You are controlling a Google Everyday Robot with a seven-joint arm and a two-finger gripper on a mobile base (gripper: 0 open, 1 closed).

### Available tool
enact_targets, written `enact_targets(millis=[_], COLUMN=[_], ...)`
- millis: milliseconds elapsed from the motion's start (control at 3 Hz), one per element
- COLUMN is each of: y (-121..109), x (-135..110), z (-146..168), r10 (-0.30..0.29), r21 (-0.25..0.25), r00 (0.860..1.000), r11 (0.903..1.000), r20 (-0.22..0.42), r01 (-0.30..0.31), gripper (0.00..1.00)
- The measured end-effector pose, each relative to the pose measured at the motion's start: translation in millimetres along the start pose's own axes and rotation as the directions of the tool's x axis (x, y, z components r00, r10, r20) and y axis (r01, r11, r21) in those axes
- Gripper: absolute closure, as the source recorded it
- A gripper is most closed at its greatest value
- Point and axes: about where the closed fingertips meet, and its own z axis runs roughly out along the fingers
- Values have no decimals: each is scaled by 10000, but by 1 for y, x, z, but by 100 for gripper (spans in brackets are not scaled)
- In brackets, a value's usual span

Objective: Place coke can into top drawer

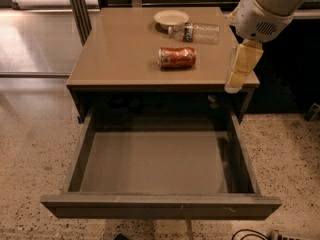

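Note:
The coke can (pixel 177 57) lies on its side in the middle of the cabinet top, red-orange with a dented side. The top drawer (pixel 160 165) is pulled fully out below it, and its grey floor holds nothing. My gripper (pixel 240 66) hangs from the white arm at the upper right, over the right edge of the cabinet top, to the right of the can and apart from it. It holds nothing that shows.
A clear plastic bottle (pixel 196 32) with a dark label lies behind the can. A small white bowl (pixel 171 18) stands at the back of the cabinet top (pixel 120 54). Speckled floor surrounds the cabinet. A cable (pixel 250 234) lies at the bottom right.

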Motion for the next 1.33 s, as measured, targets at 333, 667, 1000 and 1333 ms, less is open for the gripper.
enact_targets(millis=[333, 667, 1000, 1333], y=[0, -15, -58, -104], x=[0, -3, -15, -32], z=[0, 10, 36, 72], r10=[0, -294, -846, -1268], r21=[0, 168, 411, 485], r00=[10000, 9988, 9951, 9898], r11=[10000, 9994, 9954, 9903], r20=[0, -389, -504, -646], r01=[0, 300, 867, 1301], gripper=[0, 0, 0, 0])
